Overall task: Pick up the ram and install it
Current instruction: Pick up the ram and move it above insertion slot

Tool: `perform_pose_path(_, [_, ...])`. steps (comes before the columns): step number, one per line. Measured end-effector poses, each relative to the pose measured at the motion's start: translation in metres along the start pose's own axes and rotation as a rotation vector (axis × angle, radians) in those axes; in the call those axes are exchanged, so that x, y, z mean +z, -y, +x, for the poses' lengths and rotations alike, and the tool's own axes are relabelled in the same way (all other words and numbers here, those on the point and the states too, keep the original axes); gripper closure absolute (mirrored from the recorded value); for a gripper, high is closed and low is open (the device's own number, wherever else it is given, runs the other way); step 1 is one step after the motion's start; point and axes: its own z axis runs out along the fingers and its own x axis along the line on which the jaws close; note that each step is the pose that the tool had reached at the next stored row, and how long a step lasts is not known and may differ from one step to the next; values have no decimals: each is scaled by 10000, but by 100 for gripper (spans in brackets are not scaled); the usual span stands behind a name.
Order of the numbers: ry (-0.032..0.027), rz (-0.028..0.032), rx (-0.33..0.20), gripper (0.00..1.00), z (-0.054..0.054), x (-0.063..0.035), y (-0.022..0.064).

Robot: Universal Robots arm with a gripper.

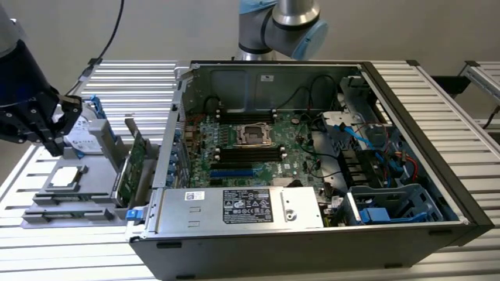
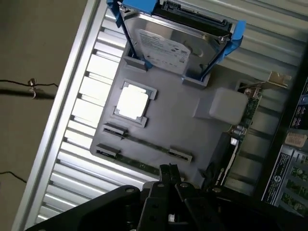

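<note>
Ram looks thin, light and easy to snap, so hold its long edges; claw is clenched on nothing

**Gripper and case cropped, ram sticks partly covered**

The gripper runs off the exterior view's left edge and covers part of the hard drive. In the wrist view the ram lies edge-on in the grey holder, its chips too fine to make out. A second stick, apparently alike, disappears under the closed jaws, and the frame crops the computer case.
</note>
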Motion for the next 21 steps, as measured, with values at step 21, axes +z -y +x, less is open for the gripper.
perform_pose_path(21, [-240, 180, -3815, 89, -6, 136, 9])
